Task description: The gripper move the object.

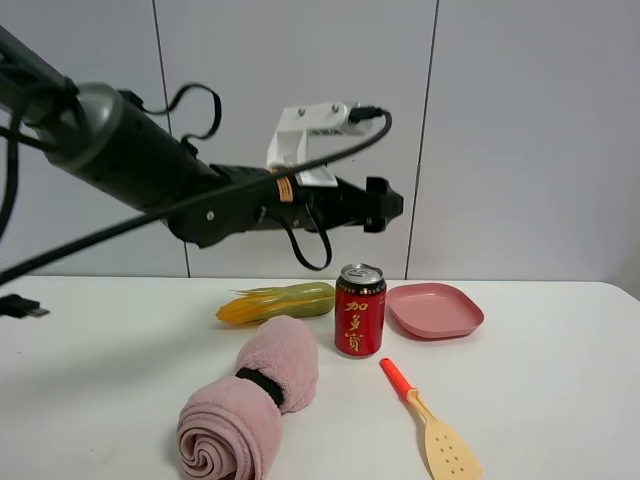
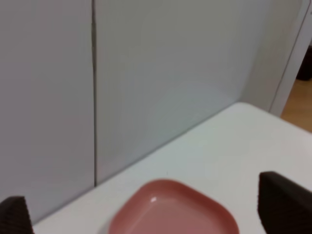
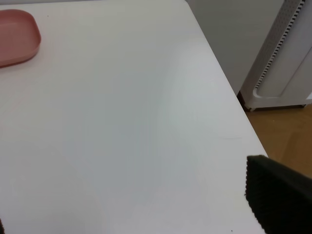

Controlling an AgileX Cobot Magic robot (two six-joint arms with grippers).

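Observation:
The red drink can (image 1: 360, 310) with gold characters stands upright on the white table (image 1: 560, 400), between an ear of corn and a pink plate. My left gripper (image 1: 386, 205) hovers well above the can, close to the back wall, pointing right. In the left wrist view the gripper (image 2: 148, 210) is open and empty: its two black fingertips (image 2: 284, 204) sit far apart at the frame's corners, and the can is out of that view. My right gripper (image 3: 131, 204) is open and empty over bare table near the right edge; it does not show in the exterior view.
A pink plate (image 1: 435, 310) lies right of the can and shows in both wrist views (image 2: 170, 209) (image 3: 17, 36). An ear of corn (image 1: 277, 302) lies left of the can, a rolled pink towel (image 1: 250, 400) in front, and an orange spatula (image 1: 430, 420) at front right.

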